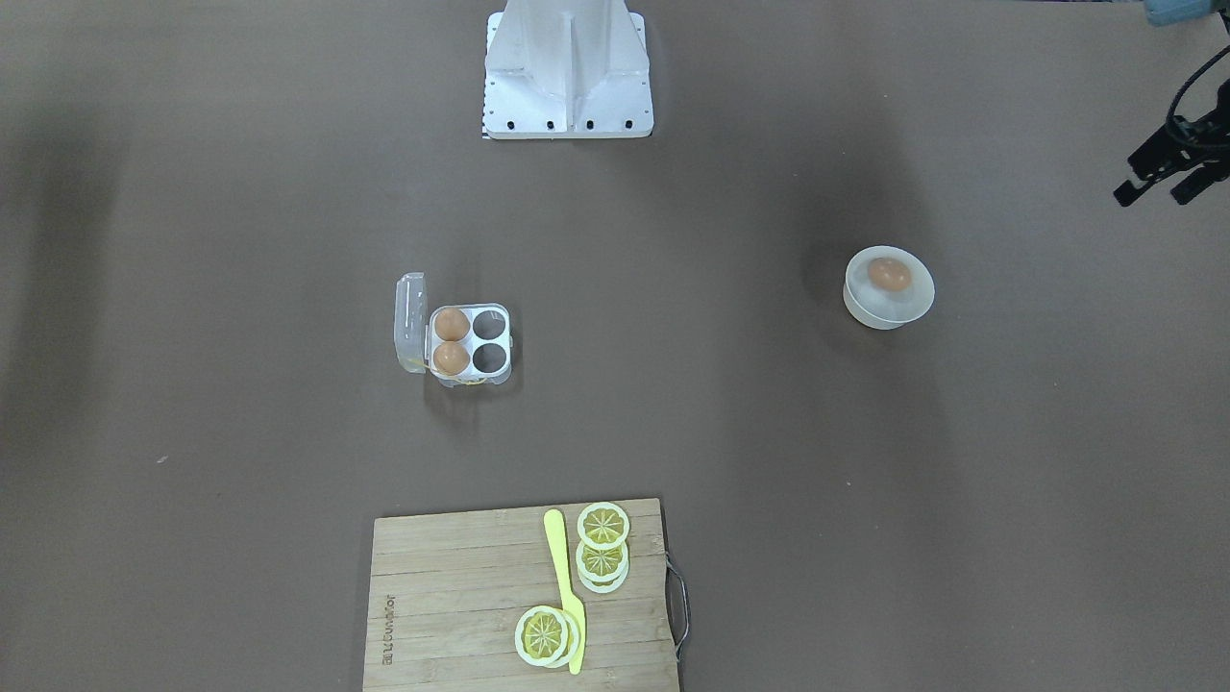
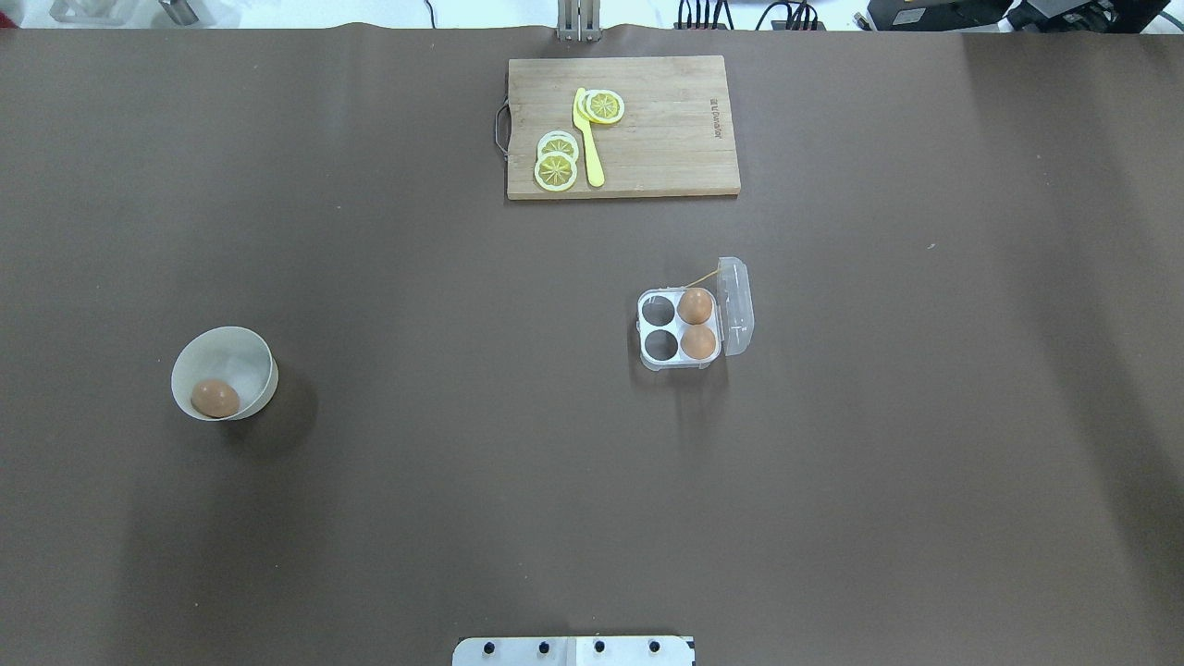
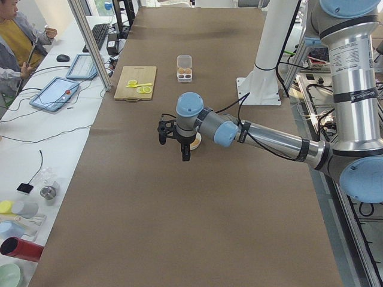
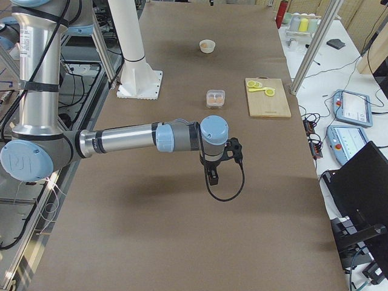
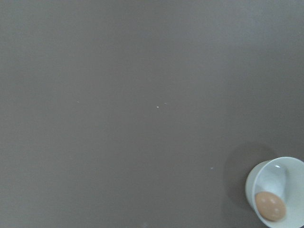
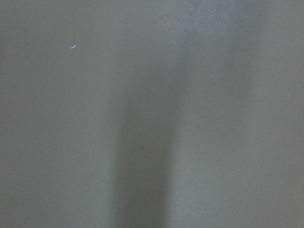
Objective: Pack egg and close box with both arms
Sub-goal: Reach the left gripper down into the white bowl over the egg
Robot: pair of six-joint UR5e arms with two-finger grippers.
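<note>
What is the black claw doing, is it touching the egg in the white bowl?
Apart. In the front-facing view the left gripper hangs at the picture's edge, with bare table between it and the egg in the bowl.

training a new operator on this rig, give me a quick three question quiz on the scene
1. True or false: the egg box has its lid shut.
2. How many eggs sit in the egg box?
3. The loose egg lies in: A the white bowl; B the egg box; C the lid.
Key: 1 false; 2 two; 3 A.
</note>
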